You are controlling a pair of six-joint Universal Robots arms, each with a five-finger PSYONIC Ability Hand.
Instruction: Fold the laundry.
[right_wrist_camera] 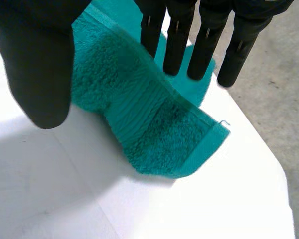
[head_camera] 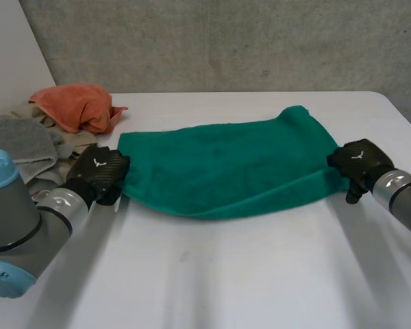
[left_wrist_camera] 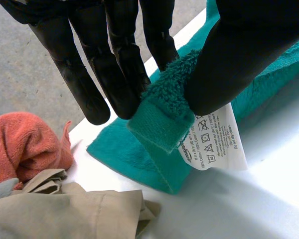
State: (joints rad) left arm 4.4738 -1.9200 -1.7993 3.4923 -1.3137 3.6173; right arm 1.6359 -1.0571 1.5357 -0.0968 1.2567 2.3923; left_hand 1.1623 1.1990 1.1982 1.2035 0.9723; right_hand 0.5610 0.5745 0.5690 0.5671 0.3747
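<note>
A green towel (head_camera: 226,164) lies spread out across the middle of the white table (head_camera: 246,274), stretched between my two hands. My left hand (head_camera: 99,171) is at the towel's left end. In its wrist view the left hand (left_wrist_camera: 114,64) pinches a corner of the towel (left_wrist_camera: 159,119) between thumb and fingers, with a white care label (left_wrist_camera: 217,137) hanging just under the thumb. My right hand (head_camera: 359,159) is at the towel's right end. Its fingers (right_wrist_camera: 204,45) are straight and its thumb stands apart, while the towel's corner (right_wrist_camera: 154,129) lies on the table beneath them.
An orange cloth (head_camera: 75,106) is heaped at the back left, with a grey towel (head_camera: 20,140) and a beige garment (left_wrist_camera: 65,209) beside my left hand. The table's edge (right_wrist_camera: 269,164) runs close past the towel's right corner. Bare table lies in front of the towel.
</note>
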